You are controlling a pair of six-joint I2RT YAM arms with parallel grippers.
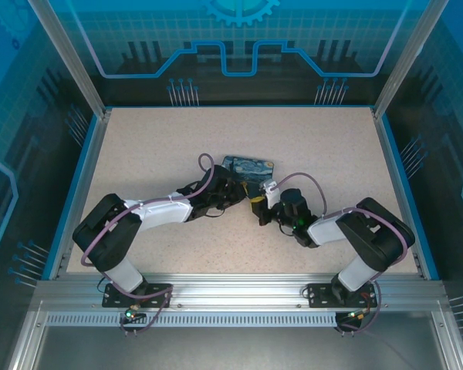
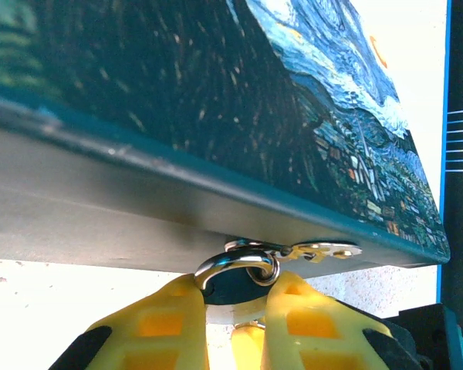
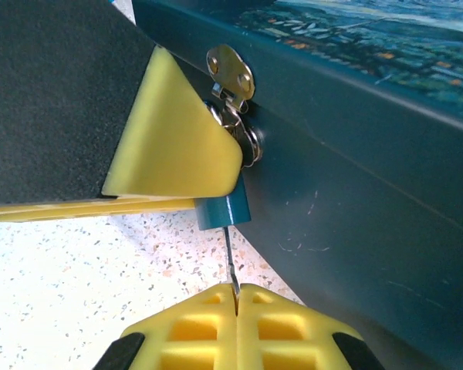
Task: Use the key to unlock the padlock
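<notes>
Right tool (image 3: pixel 235 297) pressed shut on the key (image 3: pixel 230 258), a stiff, slippery sliver seated in the padlock (image 3: pixel 222 210). Left tool (image 2: pixel 241 297) clamping that light, hard body, likely the right hold.

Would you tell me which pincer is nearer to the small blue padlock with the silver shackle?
Left. The left pincer clamps the padlock; the right pincer is apart from it, pinching the thin metal key that reaches its base.

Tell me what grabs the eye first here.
A swirl-painted blue tin lies mid-table. At its near wall the left gripper clamps the small padlock hanging from the hasp, while the right gripper pinches the thin key, its tip at the padlock's underside.
</notes>
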